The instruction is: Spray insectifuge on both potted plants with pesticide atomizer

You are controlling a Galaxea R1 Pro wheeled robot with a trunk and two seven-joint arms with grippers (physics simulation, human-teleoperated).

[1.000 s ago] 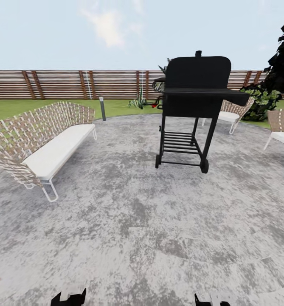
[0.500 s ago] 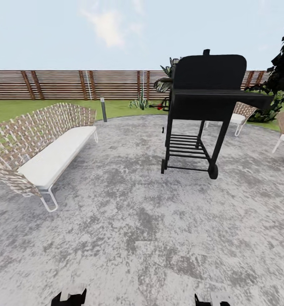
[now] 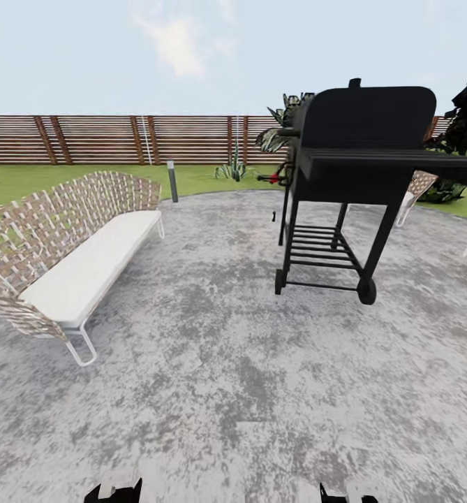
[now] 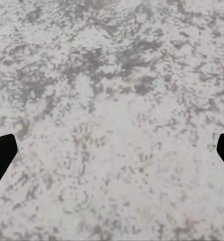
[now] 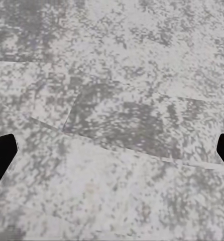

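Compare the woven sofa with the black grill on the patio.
The woven sofa is low, long and pale, with a white cushion; the black grill stands tall and dark. The sofa rests on thin white looped legs, the grill on black legs with small wheels and a slatted lower shelf. Both stand on the grey paved patio.

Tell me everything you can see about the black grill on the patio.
The grill is matte black, metal by its look: a boxy closed hood with a small knob on top, a flat side shelf reaching right, and thin legs with a slatted lower rack. Two small wheels show at its base. It stands upright on the grey patio, right of the woven bench and apart from it. Nothing else touches it.
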